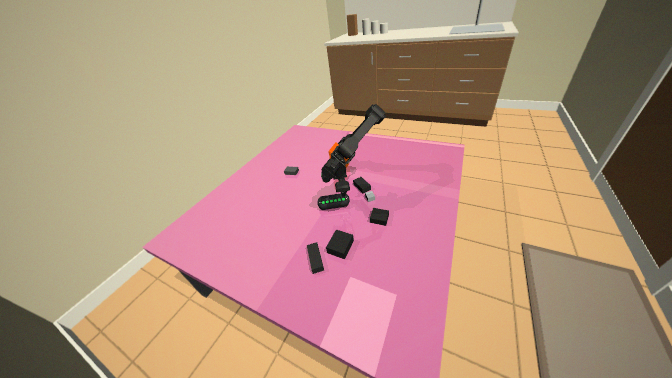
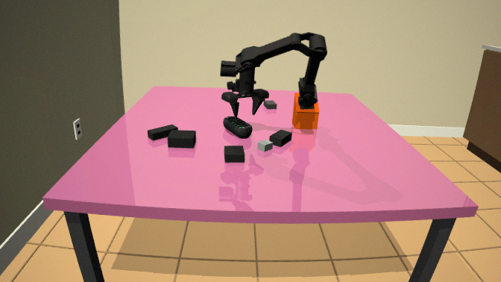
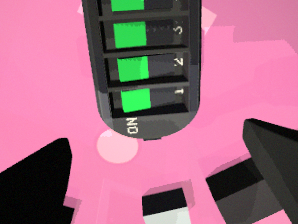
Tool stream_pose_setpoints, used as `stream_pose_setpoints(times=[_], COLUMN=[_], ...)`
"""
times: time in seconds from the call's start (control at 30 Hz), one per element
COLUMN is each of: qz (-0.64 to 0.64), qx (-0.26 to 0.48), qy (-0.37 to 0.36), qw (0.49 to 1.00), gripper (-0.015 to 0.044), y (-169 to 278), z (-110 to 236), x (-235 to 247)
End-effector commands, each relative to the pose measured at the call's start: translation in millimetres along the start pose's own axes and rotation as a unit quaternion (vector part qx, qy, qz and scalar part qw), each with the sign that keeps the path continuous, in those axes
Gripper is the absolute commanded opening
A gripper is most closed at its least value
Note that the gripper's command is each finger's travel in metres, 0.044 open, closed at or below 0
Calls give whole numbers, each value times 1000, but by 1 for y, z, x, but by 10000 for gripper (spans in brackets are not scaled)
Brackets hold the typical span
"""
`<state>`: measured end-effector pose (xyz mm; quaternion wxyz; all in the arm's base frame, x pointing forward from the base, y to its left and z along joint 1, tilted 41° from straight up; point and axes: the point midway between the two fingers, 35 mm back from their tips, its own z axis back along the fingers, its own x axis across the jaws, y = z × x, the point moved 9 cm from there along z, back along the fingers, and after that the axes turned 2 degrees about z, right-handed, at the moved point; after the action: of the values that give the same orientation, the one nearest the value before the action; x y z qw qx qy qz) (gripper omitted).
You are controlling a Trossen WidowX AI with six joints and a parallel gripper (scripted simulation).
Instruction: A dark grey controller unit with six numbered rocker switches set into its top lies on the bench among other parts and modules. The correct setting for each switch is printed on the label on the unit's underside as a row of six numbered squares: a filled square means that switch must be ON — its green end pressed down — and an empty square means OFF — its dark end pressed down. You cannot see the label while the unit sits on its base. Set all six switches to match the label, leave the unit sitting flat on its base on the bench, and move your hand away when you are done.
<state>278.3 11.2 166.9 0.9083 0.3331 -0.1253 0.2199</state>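
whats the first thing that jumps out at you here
The bright pink table fills the room's middle. Near its centre, the black arm's open hand hangs empty just above a dark controller unit with a row of glowing green switches. An orange block under the arm's foot stands out behind it.

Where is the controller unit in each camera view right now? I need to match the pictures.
Top: controller unit at bench centre, just below the open gripper.
Exterior: controller unit mid-bench, under the gripper's fingertips.
Wrist: controller unit fills the upper centre, running off the top.
Shared landmark: the small light grey block beside it.
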Motion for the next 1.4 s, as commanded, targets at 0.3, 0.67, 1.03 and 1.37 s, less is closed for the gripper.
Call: stream_pose_setpoints(times=[0.3, 0.67, 1.03, 1.37], qz=[-3, -3, -3, -3], qx=[-3, -3, -2, -1], qy=[8, 8, 7, 7], qw=[1000, 1000, 1000, 1000], gripper=[440, 440, 440, 361], y=[3, 3, 4, 5], z=[-12, -30, -48, -56], x=[4, 4, 4, 3])
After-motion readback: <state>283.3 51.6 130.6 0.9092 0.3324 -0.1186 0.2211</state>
